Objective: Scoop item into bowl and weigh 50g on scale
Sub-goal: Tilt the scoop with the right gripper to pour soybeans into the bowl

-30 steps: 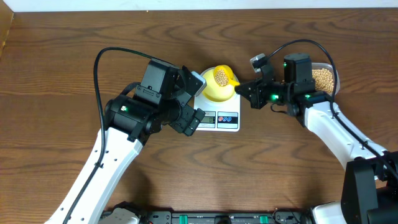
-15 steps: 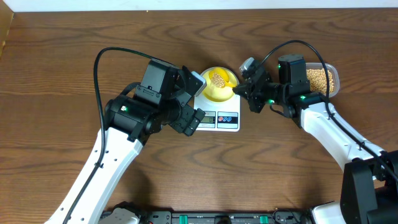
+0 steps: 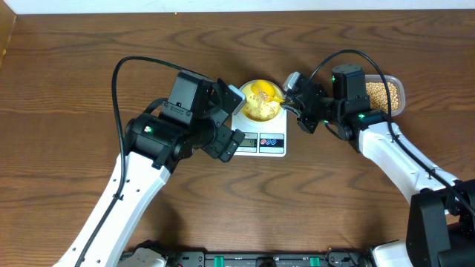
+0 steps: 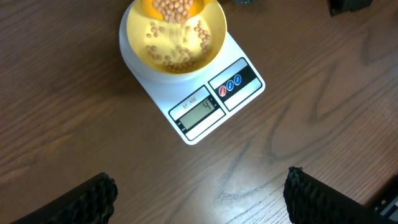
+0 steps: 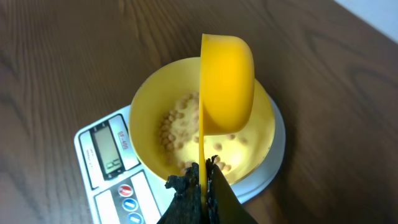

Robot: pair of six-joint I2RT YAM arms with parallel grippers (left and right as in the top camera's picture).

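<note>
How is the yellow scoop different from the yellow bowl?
The scoop is tipped up in the air, held by the right gripper; the bowl sits flat on the scale. The scoop has a handle and is smaller; the bowl has none. The scoop is deeper yellow, the bowl paler. Both are round and yellow.

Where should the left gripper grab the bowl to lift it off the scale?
Pinch the thin rim of the bowl from above, one finger inside, one outside, on its left side, nearest the open left gripper. It's shallow and sits low on the scale, so a side grasp looks poor. The scoop in the right gripper is tipped over the far side.
</note>
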